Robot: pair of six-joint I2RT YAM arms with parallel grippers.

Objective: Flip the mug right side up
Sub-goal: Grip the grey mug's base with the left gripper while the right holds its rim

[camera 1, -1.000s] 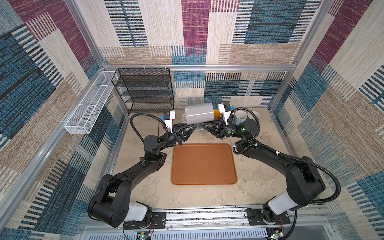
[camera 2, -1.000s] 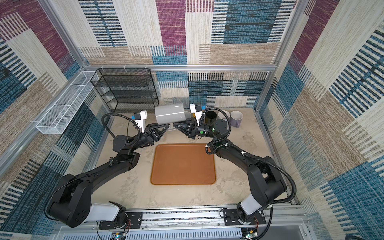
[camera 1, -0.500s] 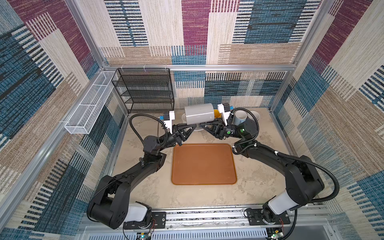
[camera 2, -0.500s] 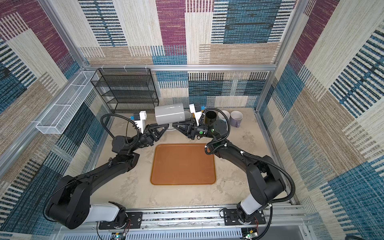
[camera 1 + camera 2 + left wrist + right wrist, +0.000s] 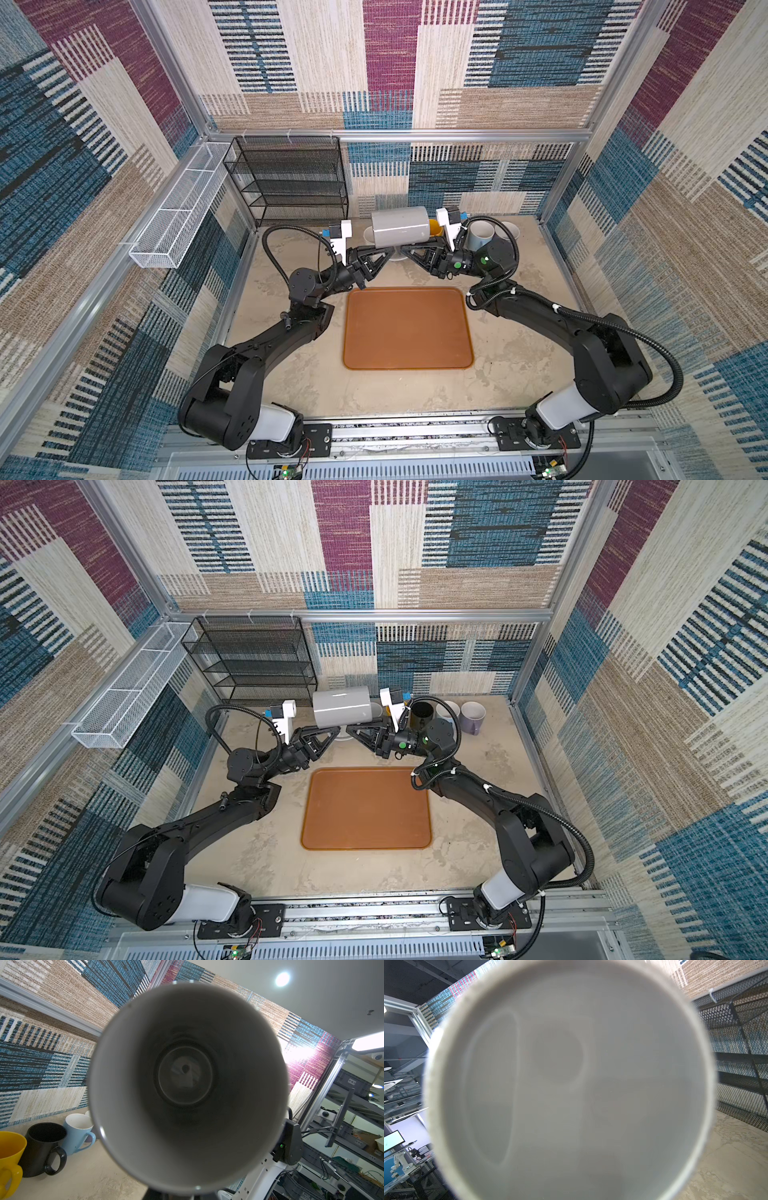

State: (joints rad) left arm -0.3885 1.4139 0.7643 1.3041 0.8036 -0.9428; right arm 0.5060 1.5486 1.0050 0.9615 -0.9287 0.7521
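My top views both look steeply down from high, sharing the whole table [image 5: 519,374]. Behind the left gripper [image 5: 390,250], my left wrist camera looks into the mug [image 5: 187,1147], close; my right faces its base, closer.

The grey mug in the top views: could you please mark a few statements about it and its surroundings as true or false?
1. The grey mug lies on its side, clear of the table. True.
2. The right wrist view looks into its mouth. False: that view shows its base; the left wrist view looks into the mouth.
3. The orange tray holds a mug. False: nothing lies on it.
4. A yellow mug and a black mug stand upright side by side. True.
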